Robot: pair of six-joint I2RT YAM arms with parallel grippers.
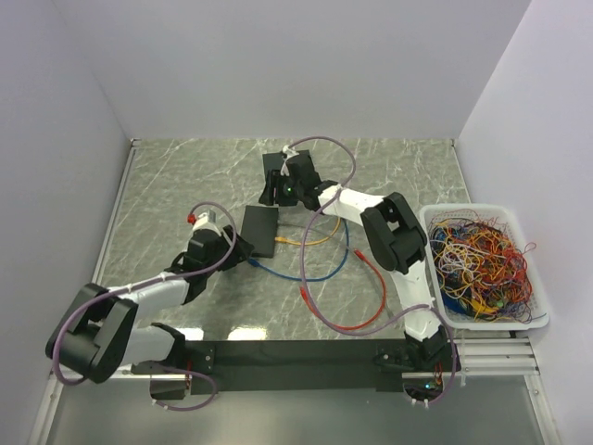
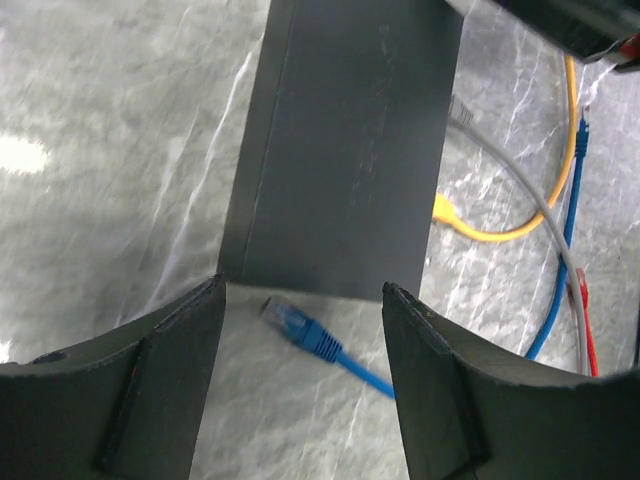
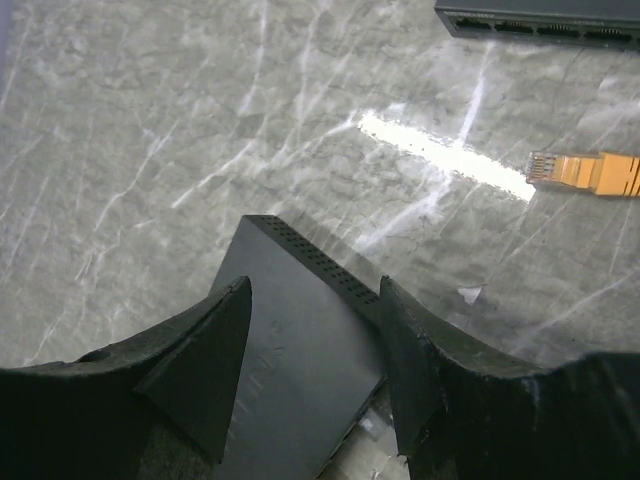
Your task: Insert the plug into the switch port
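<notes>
- Top external: high at the near edge, looking down on the whole table (image 1: 185, 185)
- Left wrist: close above the switch (image 2: 350, 150), facing down
- Right wrist: low, close, the same switch at its top edge

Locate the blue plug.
Left wrist view: the blue plug lies on the table beside the black switch, between the jaws of the open left gripper.

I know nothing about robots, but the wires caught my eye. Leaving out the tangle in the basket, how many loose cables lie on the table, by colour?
Yellow cable: 1
Blue cable: 1
Red cable: 1
Grey cable: 1
Total: 4
</notes>
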